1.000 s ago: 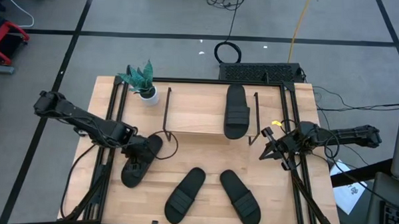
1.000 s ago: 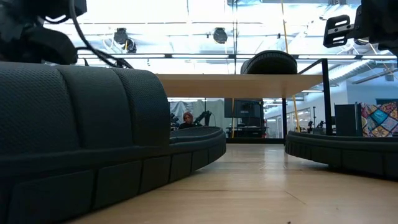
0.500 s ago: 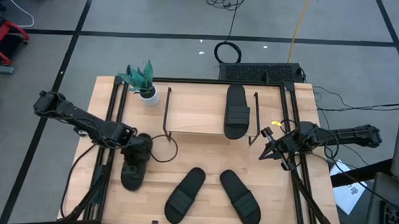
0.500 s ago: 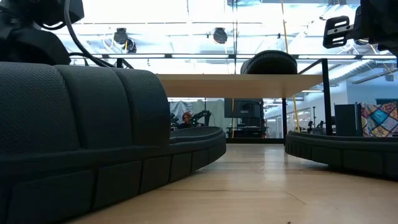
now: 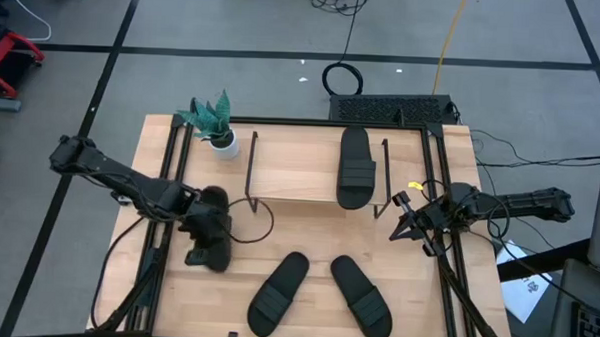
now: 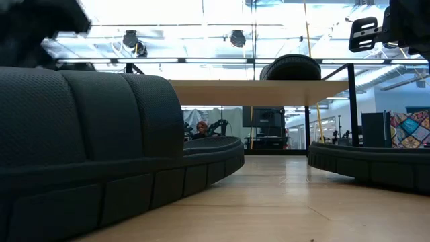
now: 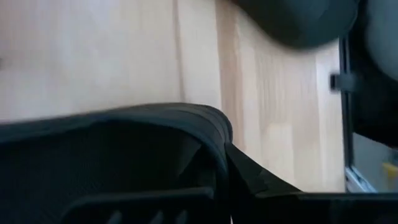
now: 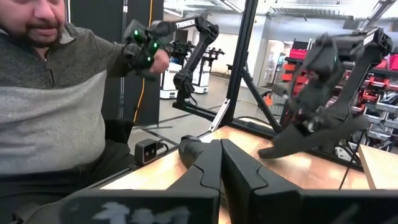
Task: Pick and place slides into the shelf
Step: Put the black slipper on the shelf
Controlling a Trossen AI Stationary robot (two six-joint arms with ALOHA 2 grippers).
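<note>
Left end effector point(image 5: 210, 228) clamped on matte black rubbery slide sandal point(image 5: 214, 248), likely light, flexible; strap edge offers best hold.

We're in a robotics lab here: more robot arms point(image 8: 193, 37) beyond the table, cables point(image 5: 341, 78) trailing over a taped grey floor point(image 5: 235, 21), ceiling lights point(image 6: 236, 37) overhead.

the left arm reaches in from the table's left side, its left gripper point(image 5: 210, 228) clamped shut low over the boards; the right arm is folded at the right edge, right gripper point(image 5: 400, 222) closed
</note>
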